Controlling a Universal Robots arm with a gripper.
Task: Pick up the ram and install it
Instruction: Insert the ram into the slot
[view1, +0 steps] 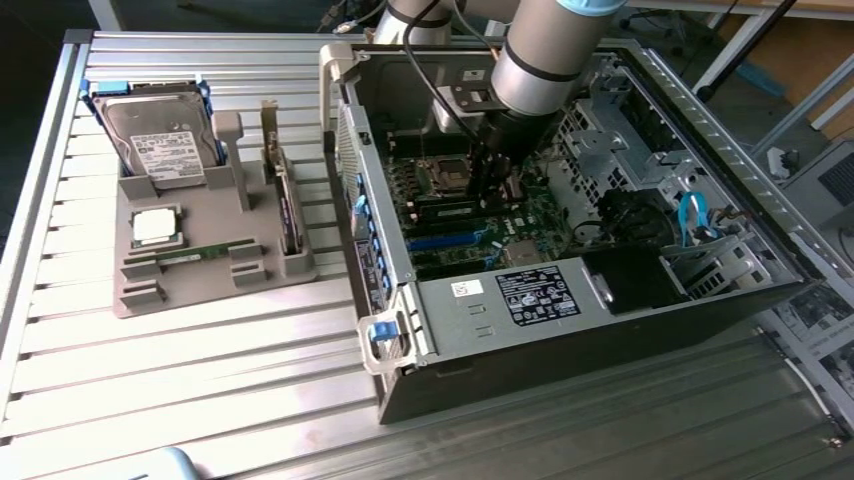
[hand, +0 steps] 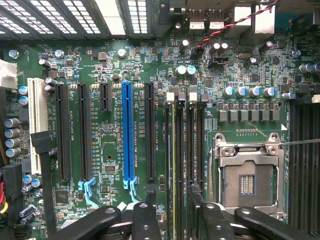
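My gripper is inside the open computer case, low over the motherboard, and is open. Its two black fingers straddle the row of black memory slots beside the empty CPU socket. The thin yellow-green top edge of the ram runs along one of these slots, standing upright between the fingers with neither finger touching it. In the exterior view the arm reaches down into the case and the gripper hangs just above the slots next to the socket.
A grey parts tray stands at the exterior view's left of the case. It holds a silver hard drive, a square CPU chip and a green stick. Case walls, a drive cage and a blue cable surround the gripper.
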